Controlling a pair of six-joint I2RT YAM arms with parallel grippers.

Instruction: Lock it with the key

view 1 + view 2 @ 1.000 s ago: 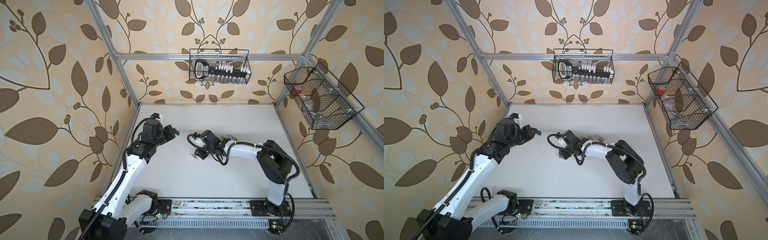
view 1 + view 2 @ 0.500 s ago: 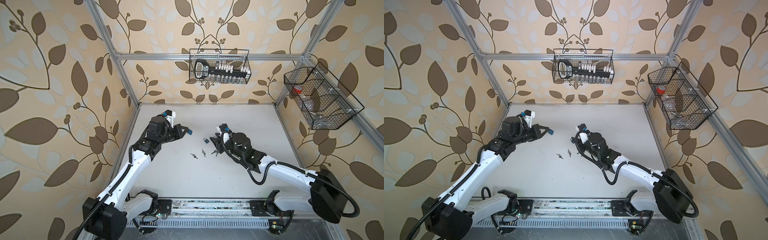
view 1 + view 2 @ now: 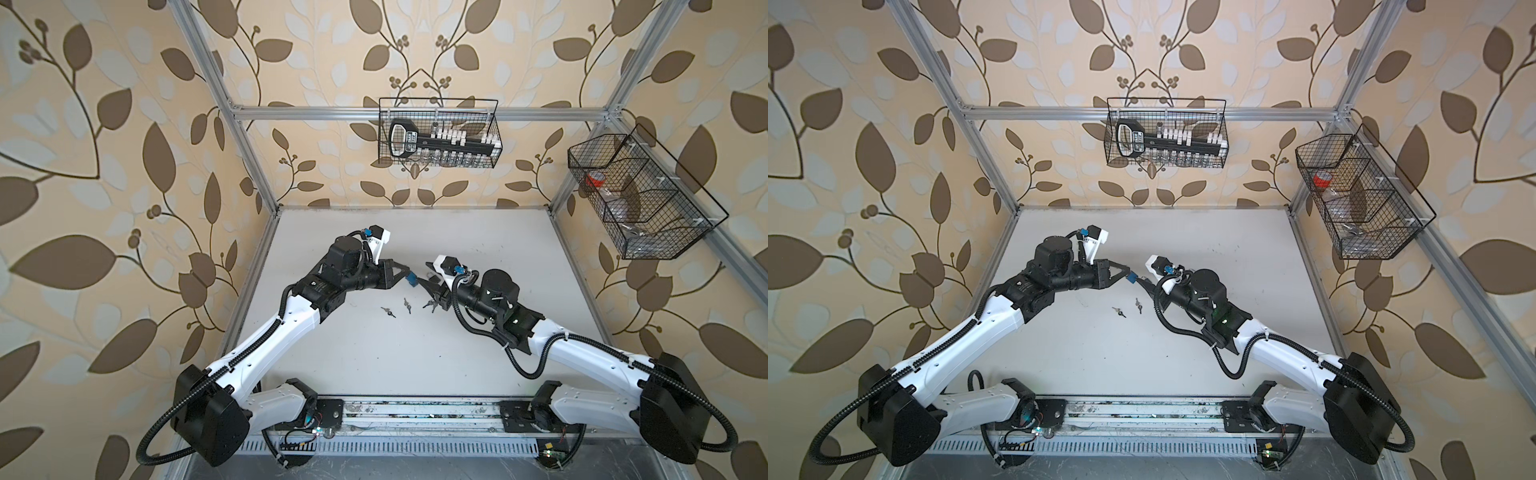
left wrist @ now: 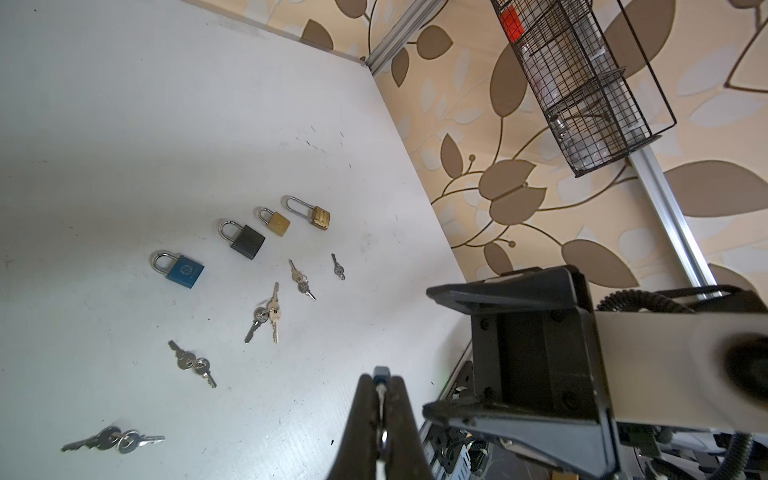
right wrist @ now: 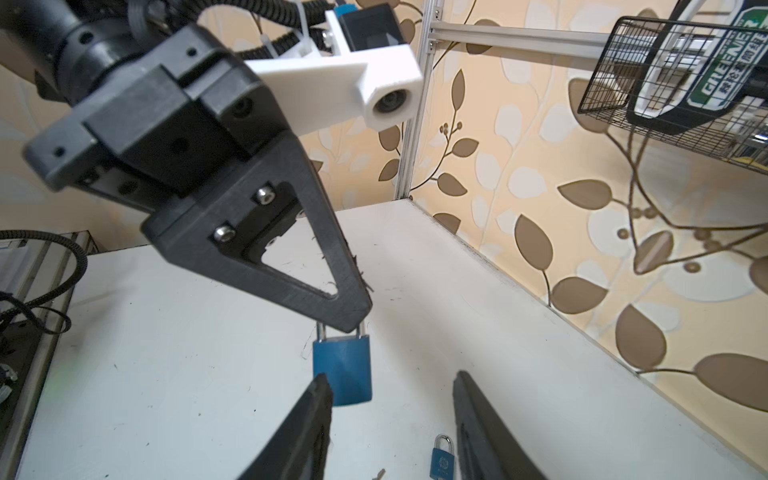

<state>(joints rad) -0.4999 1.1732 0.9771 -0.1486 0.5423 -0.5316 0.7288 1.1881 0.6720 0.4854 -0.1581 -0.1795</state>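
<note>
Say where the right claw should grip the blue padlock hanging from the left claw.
Pinch the blue padlock by its body, across the narrow sides, coming at its broad face. The left claw covers the shackle; the body hangs free, broad face toward the open right claw.

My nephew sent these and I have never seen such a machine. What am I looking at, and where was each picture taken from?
These are two robot arms mounted at the near edge of a white table, each ending in a two-fingered gripper. The two wide pictures come from one camera head overhead; the two close ones come from small cameras on the arms' wrists. The left gripper is shut on the shackle of a blue padlock, which hangs above the table. The right gripper is open, its fingertips near that lock but not gripping it. On the table lie a second blue padlock, a black padlock, two brass padlocks and several bunches of keys.
</note>
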